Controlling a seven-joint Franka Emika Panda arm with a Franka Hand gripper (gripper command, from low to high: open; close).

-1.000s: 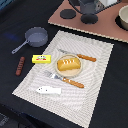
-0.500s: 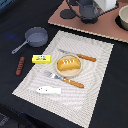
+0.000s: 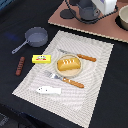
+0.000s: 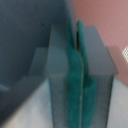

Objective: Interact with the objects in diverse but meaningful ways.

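A golden bread loaf [image 3: 68,63] lies on a small round plate in the middle of a striped placemat [image 3: 95,80]. An orange-handled knife [image 3: 79,56] lies just behind the loaf and an orange-handled fork [image 3: 66,80] just in front of it. The yellow butter block [image 3: 41,59] sits at the mat's edge on the exterior view's left. The white fish [image 3: 48,90] lies near the mat's front corner. Off the mat are the red-brown sausage [image 3: 20,65] and the grey saucepan [image 3: 36,36]. My gripper [image 4: 75,75] is shut, its green pads [image 4: 72,85] pinching the wall of a dark grey pot.
A pinkish board [image 3: 62,21] lies at the back, with round dark pads on it and a bowl [image 3: 123,17] at the exterior view's right edge. The table [image 3: 15,17] is black.
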